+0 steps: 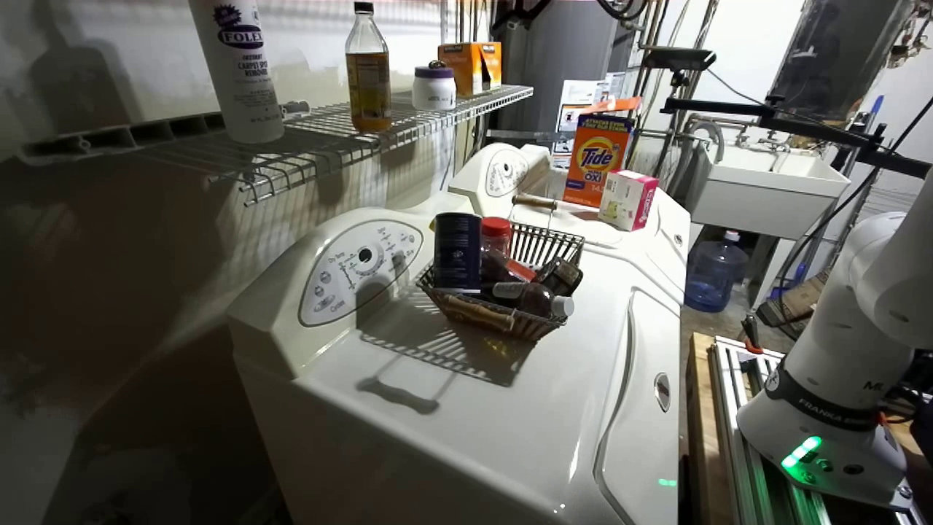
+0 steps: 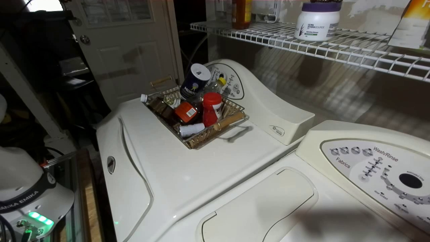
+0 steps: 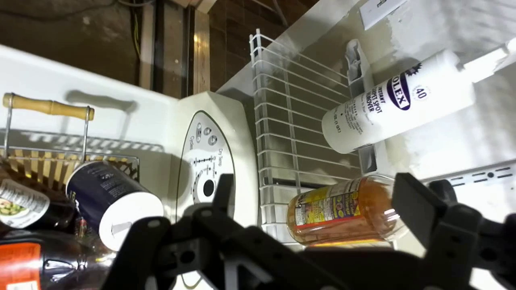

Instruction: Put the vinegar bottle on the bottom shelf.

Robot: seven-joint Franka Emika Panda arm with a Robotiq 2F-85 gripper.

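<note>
The vinegar bottle (image 1: 369, 91), clear with amber liquid and a dark cap, stands upright on the white wire shelf (image 1: 306, 157). In an exterior view only its lower part (image 2: 241, 15) shows at the top edge, standing on the shelf (image 2: 289, 47). In the wrist view the bottle (image 3: 334, 211) appears lying sideways because of the camera's angle, over the shelf rods (image 3: 278, 121). My gripper (image 3: 314, 187) is open and empty, with its fingers wide apart. The right finger overlaps the bottle's shoulder in that view; its neck is hidden, but the cap shows just past the finger. The gripper is outside the second exterior view.
A white spray bottle (image 1: 248, 80), a white jar (image 1: 434, 89) and an orange box (image 1: 470, 65) stand on the shelf. Below, a wire basket (image 1: 474, 310) of bottles and cans sits on the dryer (image 1: 466, 423). A Tide box (image 1: 596, 160) stands farther back.
</note>
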